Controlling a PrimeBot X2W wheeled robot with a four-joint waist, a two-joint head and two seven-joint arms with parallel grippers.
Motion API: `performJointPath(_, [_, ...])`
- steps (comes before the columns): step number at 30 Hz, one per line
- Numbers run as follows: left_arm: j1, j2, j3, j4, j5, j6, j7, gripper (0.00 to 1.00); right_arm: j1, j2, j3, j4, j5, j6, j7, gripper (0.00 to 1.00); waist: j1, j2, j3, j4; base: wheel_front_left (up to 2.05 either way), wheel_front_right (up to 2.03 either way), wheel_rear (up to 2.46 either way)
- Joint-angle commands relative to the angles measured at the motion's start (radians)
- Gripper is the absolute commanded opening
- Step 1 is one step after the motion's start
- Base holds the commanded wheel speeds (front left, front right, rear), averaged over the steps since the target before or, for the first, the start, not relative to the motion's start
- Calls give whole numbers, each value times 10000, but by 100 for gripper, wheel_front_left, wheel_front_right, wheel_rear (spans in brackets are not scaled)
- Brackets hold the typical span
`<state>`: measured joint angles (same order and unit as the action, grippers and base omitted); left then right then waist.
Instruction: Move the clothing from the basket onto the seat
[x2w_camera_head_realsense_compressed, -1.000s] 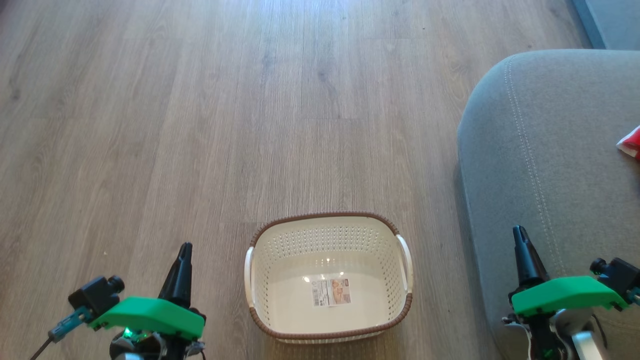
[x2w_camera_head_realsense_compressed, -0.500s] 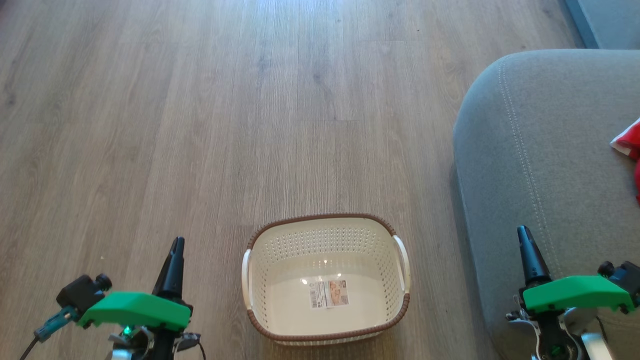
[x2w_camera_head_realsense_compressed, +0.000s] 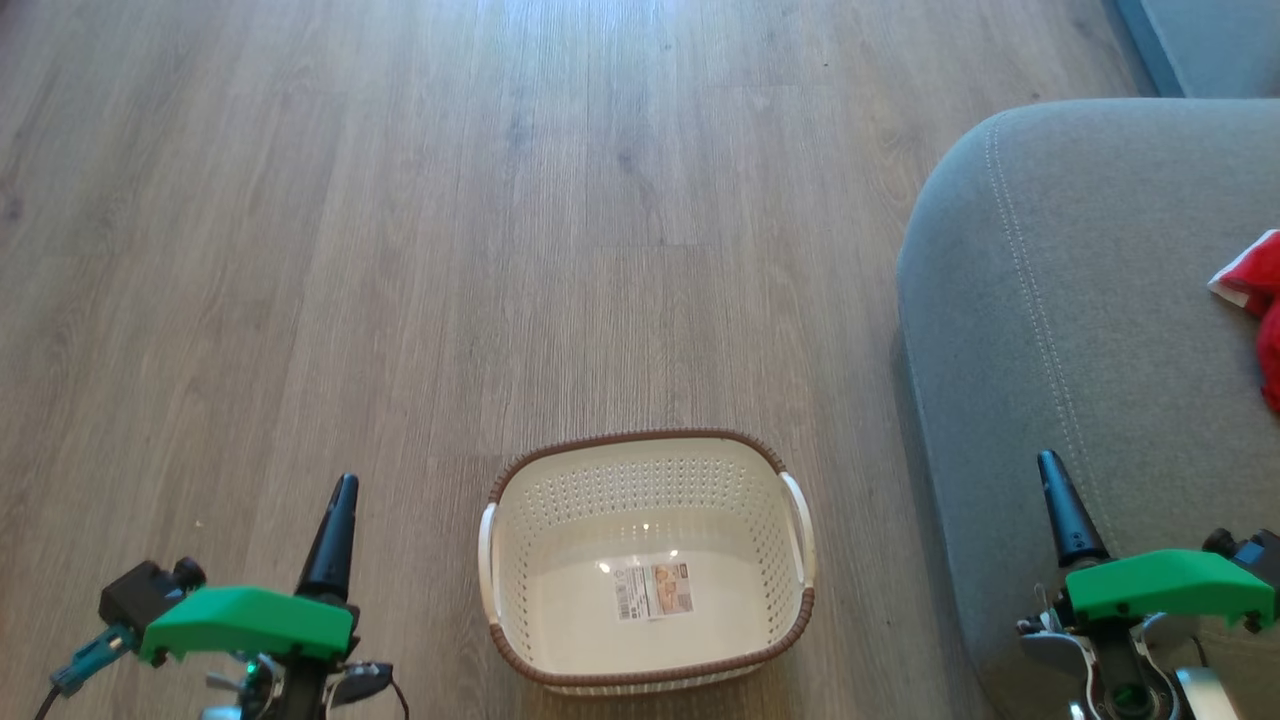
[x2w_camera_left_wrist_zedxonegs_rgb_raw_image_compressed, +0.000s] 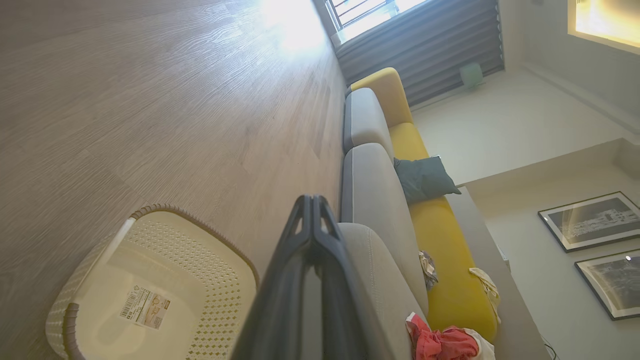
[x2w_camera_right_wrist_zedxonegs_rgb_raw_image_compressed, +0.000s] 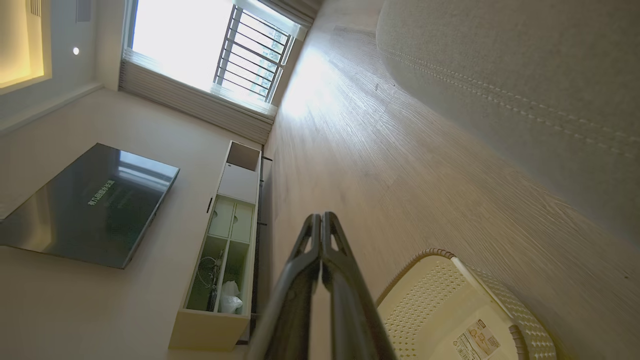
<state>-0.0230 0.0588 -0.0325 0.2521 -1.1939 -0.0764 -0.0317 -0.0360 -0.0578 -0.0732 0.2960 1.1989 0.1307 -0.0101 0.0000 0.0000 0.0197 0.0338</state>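
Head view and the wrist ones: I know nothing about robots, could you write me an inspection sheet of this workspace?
Surface: pale wood-look floor.
Job's things: basket on the floor, just a label inside; red clothing lies on the grey seat.
Clutter: dark cushion, two small cloths along the yellow sofa back.
Grippers: left gripper and right gripper both shut, holding nothing.
Cables: thin dark lead beside the left wrist.
Surroundings: window, television, shelf unit, framed pictures.
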Motion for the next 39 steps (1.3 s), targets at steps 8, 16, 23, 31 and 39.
performJointPath(8, [-617,122,451,-224,-935,-149,262,0,-598,16,-17,-400,882,1,253,0,0,0,-31,-64,0,0,0])
performJointPath(16, [-669,119,634,-188,-1778,-246,501,0,-627,25,-108,-428,1675,1,490,0,0,0,-64,-131,0,0,0])
performJointPath(23, [-714,115,795,-157,-2514,-330,711,0,-653,34,-187,-452,2368,0,697,0,0,0,-93,-190,0,0,0])
performJointPath(31, [-766,109,982,-121,-3357,-427,954,0,-682,44,-279,-480,3164,0,934,0,0,0,-127,-257,0,0,0])
performJointPath(39, [-819,102,1171,-85,-4198,-524,1198,0,-712,53,-370,-508,3960,0,1172,0,0,0,-160,-325,0,0,0])
